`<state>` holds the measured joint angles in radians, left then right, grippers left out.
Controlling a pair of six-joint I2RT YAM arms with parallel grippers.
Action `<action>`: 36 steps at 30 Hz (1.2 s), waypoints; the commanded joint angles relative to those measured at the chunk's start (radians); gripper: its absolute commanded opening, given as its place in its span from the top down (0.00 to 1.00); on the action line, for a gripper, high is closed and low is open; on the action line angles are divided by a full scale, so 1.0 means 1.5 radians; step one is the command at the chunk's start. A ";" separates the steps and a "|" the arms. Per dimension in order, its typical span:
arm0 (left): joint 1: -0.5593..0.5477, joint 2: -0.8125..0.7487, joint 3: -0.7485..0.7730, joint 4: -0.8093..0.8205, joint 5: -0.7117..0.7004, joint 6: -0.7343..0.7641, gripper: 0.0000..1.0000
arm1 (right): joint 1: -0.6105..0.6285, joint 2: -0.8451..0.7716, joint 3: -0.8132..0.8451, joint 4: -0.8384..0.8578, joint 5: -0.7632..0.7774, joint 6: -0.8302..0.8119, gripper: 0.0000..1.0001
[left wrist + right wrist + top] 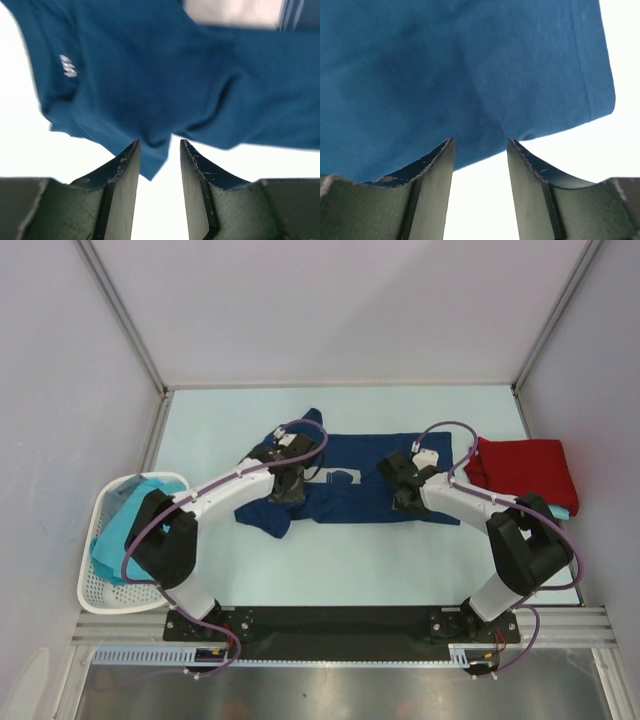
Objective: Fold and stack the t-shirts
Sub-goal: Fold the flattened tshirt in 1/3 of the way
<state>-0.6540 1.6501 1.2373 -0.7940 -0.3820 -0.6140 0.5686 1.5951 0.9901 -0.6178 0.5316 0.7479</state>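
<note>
Hovering low over the navy t-shirt (345,502), we have both pincers open, nothing gripped. The shirt lies spread across the mid surface (350,570), pale chest print (340,477) up, its left part bunched w/ a sleeve pointing far. Our left pincer (288,483) sits over that bunched part; in its wrist view a fold of navy cloth dips just btwn the parted fingertips, not clamped. Our right pincer (403,483) is over the shirt's right half, cloth edge at its tips. A red t-shirt (525,465) lies folded at the right edge, a turquoise one (566,511) peeking from under it. More turquoise t-shirts (125,525) sit in the white basket (95,590), near left.
</note>
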 commanded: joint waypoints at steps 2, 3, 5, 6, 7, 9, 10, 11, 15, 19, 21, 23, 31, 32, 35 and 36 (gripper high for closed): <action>-0.033 -0.037 -0.027 -0.004 -0.003 -0.023 0.58 | 0.005 -0.010 -0.014 0.015 0.009 0.017 0.49; -0.034 -0.044 -0.032 -0.008 -0.007 -0.027 0.58 | 0.005 -0.010 -0.009 0.014 0.011 0.015 0.49; -0.034 -0.062 -0.051 -0.017 -0.015 -0.027 0.57 | 0.005 -0.010 -0.007 0.019 0.016 0.004 0.49; -0.034 -0.066 -0.057 -0.019 -0.018 -0.029 0.57 | 0.005 -0.007 -0.006 0.020 0.016 0.003 0.48; -0.034 -0.070 -0.063 -0.027 -0.023 -0.032 0.57 | 0.005 -0.003 -0.005 0.020 0.016 0.001 0.48; -0.034 -0.078 -0.084 -0.035 -0.024 -0.040 0.57 | 0.004 0.004 -0.003 0.026 0.015 -0.004 0.49; -0.034 -0.080 -0.092 -0.036 -0.024 -0.044 0.57 | 0.004 0.009 -0.004 0.029 0.012 -0.005 0.48; -0.034 -0.086 -0.109 -0.034 -0.022 -0.052 0.58 | 0.004 0.011 -0.003 0.032 0.010 -0.006 0.48; -0.034 -0.075 -0.136 -0.035 -0.006 -0.067 0.59 | 0.004 0.018 0.001 0.039 0.004 -0.015 0.48; -0.034 -0.058 -0.153 -0.048 -0.004 -0.087 0.61 | -0.002 0.016 0.002 0.046 0.002 -0.027 0.49; -0.034 -0.066 -0.162 -0.055 -0.002 -0.099 0.62 | -0.007 0.018 0.002 0.049 0.000 -0.032 0.49; -0.034 -0.081 -0.173 -0.056 0.003 -0.108 0.62 | -0.016 0.015 0.000 0.052 -0.001 -0.035 0.49; -0.049 -0.067 -0.193 -0.033 0.007 -0.122 0.61 | -0.025 0.005 -0.006 0.065 -0.009 -0.056 0.49; -0.051 -0.063 -0.189 -0.035 0.009 -0.122 0.62 | -0.025 0.003 -0.007 0.065 -0.010 -0.058 0.49; -0.067 -0.085 -0.172 -0.047 0.004 -0.133 0.62 | -0.025 -0.003 -0.010 0.063 -0.009 -0.062 0.49; -0.072 -0.094 -0.168 -0.052 0.001 -0.135 0.62 | -0.025 -0.005 -0.014 0.064 -0.010 -0.062 0.49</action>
<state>-0.7284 1.5467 0.9478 -0.8600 -0.3779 -0.7761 0.5316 1.6161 0.9634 -0.5419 0.5068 0.6712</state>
